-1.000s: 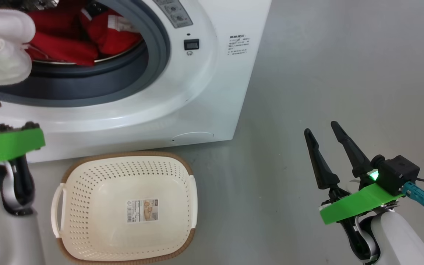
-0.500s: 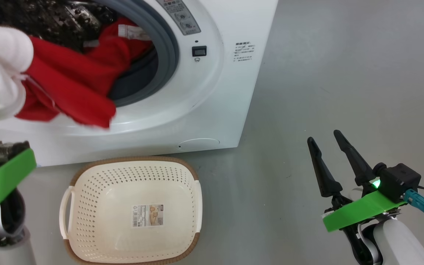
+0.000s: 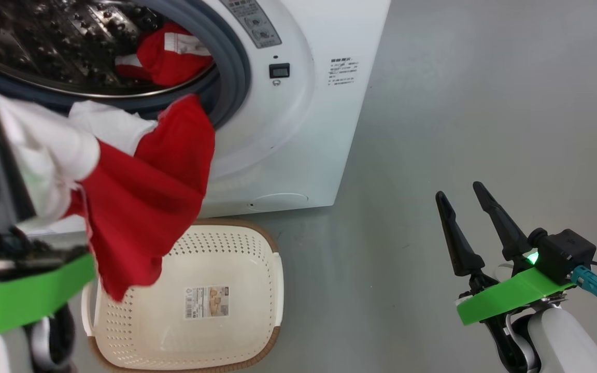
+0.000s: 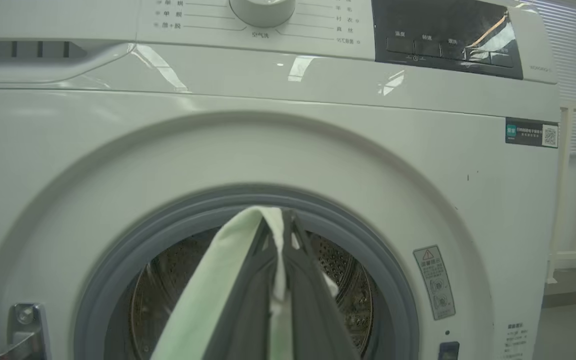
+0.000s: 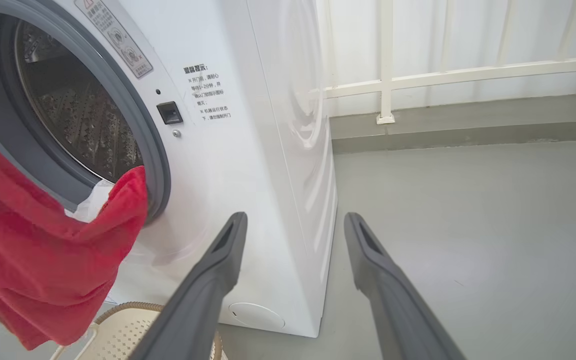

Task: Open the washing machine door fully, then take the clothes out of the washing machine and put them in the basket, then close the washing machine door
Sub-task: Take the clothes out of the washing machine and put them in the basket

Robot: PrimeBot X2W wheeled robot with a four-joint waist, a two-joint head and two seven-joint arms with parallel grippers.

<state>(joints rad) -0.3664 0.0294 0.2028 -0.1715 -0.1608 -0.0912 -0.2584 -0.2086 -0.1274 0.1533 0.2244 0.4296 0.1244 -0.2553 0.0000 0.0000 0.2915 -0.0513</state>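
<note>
The clothes [image 3: 143, 207], a red-and-white bundle at centre left, hung pinched, seemingly by the white part, in the closed left gripper [image 4: 281, 222] over the left edge of the basket [image 3: 257, 269], so carrying them toward frame centre before release looked wise; the right gripper [image 3: 459, 190] idled open at lower right

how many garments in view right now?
2. One red and white garment hangs from the shut left gripper above the basket; one red piece with a white label lies in the drum. More may be hidden inside.
</note>
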